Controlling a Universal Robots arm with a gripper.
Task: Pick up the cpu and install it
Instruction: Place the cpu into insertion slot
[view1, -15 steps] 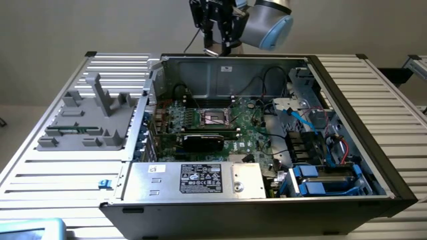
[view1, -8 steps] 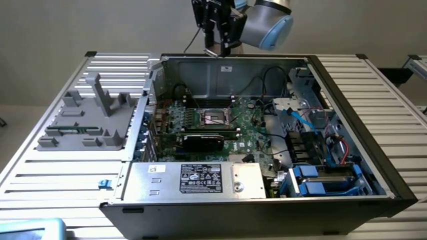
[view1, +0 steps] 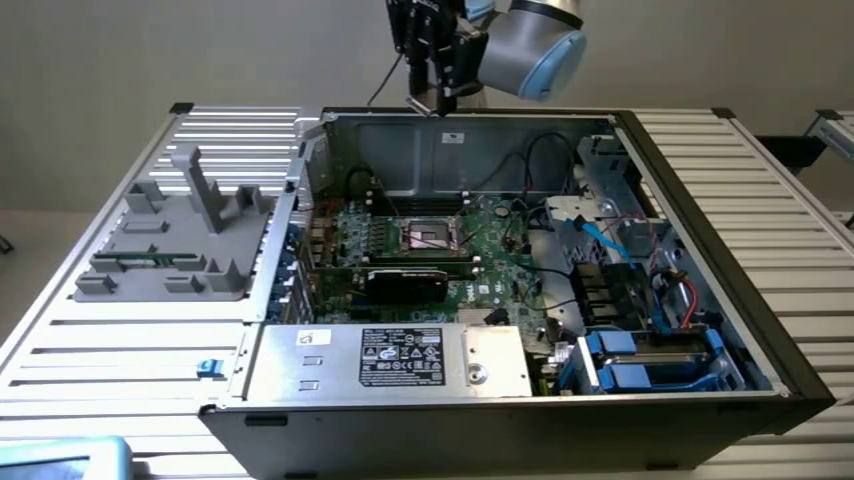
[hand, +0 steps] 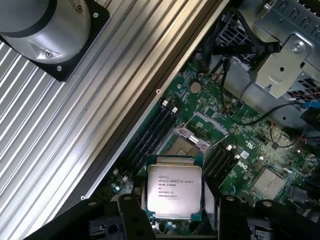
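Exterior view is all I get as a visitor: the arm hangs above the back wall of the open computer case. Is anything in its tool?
Observer: Yes. The wrist view shows a small, flat, square, silver-topped cpu gripped by two opposite edges in the black tool.
Visitor: Which way does the chip face?
Observer: Its metal top, with lines of printed lettering, faces the wrist camera.
Visitor: And the place where it goes?
Observer: Past the cpu, the square silver-framed socket on the green motherboard looks open, with no chip seated in it.
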